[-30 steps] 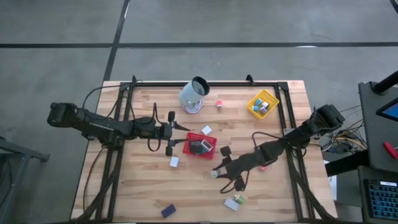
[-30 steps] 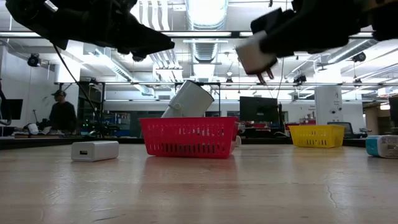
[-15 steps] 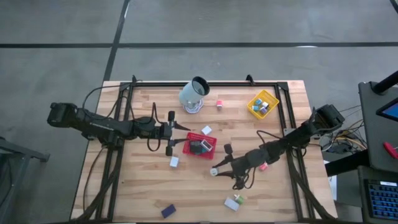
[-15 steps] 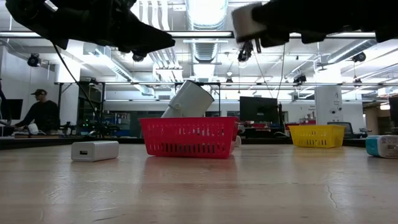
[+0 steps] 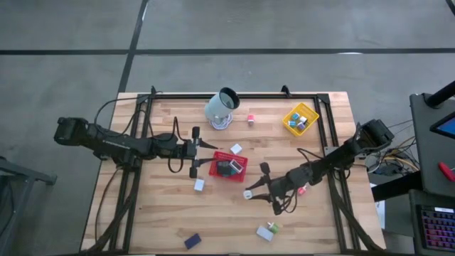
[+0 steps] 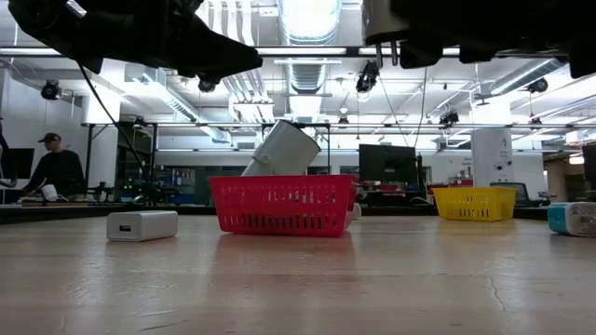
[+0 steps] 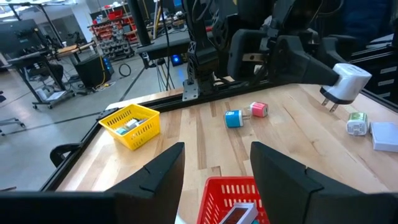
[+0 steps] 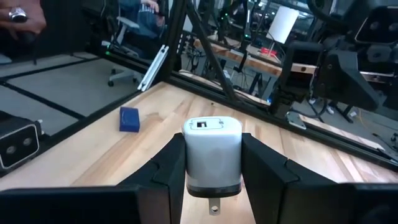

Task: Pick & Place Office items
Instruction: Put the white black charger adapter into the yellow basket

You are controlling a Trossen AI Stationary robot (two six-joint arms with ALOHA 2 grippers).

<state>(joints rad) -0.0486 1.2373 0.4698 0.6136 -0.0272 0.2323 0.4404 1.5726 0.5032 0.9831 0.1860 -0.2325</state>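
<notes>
My right gripper point(image 5: 251, 192) is shut on a white plug-in charger block point(image 8: 211, 152), held in the air over the table's middle, on the near-right side of the red mesh tray point(image 5: 229, 166). The left wrist view shows the same charger point(image 7: 348, 81). My left gripper point(image 5: 211, 153) hovers open at the red tray's left edge point(image 7: 233, 199). That tray holds dark items. Loose items lie flat on the table: a white block point(image 5: 199, 185), another white block point(image 5: 236, 148), a dark blue one point(image 5: 192, 241), a green-and-white pair point(image 5: 269, 230) and a pink one point(image 5: 250, 119). My right gripper pinches the charger's body between its two fingers point(image 8: 264, 168), one on each of two opposite sides point(image 8: 189, 155). The fingers come roughly level from the table's right. The charger is lifted clear of the table, with its metal prongs point(image 6: 391, 54) pointing down.
A pale cup point(image 5: 220, 108) lies tipped near the far edge. The yellow mesh tray point(image 5: 301, 119) with small items stands at the far right. A pink-red item point(image 5: 301, 189) lies under my right arm. Bare wood is open along the near edge. A person point(image 6: 56, 167) stands behind the table.
My right gripper has risen with the white charger, which climbs toward the top of the low view, and has drifted slightly toward the red tray. It has stayed shut on it. A person in the background has shifted.
</notes>
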